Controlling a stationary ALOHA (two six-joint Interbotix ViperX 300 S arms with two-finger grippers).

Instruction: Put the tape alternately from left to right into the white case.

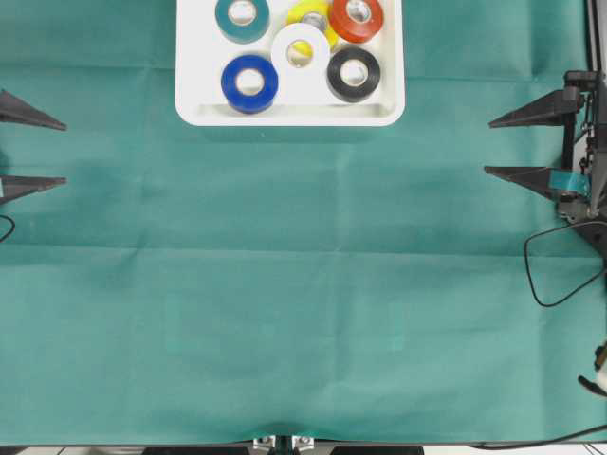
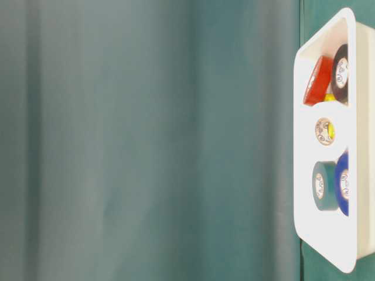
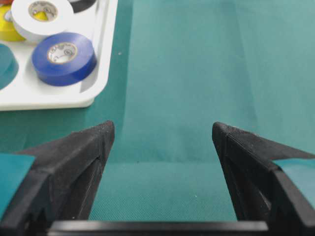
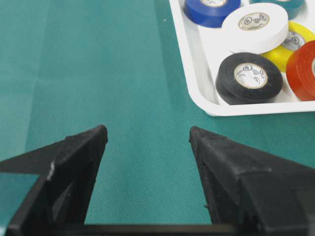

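Note:
The white case (image 1: 289, 114) lies at the far middle of the table and holds several rolls of tape. Teal (image 1: 228, 19), yellow (image 1: 305, 9) and orange-red (image 1: 375, 19) sit in its back row. Blue (image 1: 232, 83), white (image 1: 285, 49) and black (image 1: 337, 74) sit in front, with the white roll resting partly on the yellow. My left gripper (image 1: 64, 152) stands open at the left edge with nothing in it, well clear of the case. My right gripper (image 1: 488, 147) stands open at the right edge. Only green cloth shows between the jaws in the left wrist view (image 3: 163, 127) and the right wrist view (image 4: 147, 130).
A green cloth (image 1: 303, 313) covers the whole table. A black cable (image 1: 541, 275) loops on the cloth near the right arm. In the table-level view the case (image 2: 328, 246) appears turned on its side at the right.

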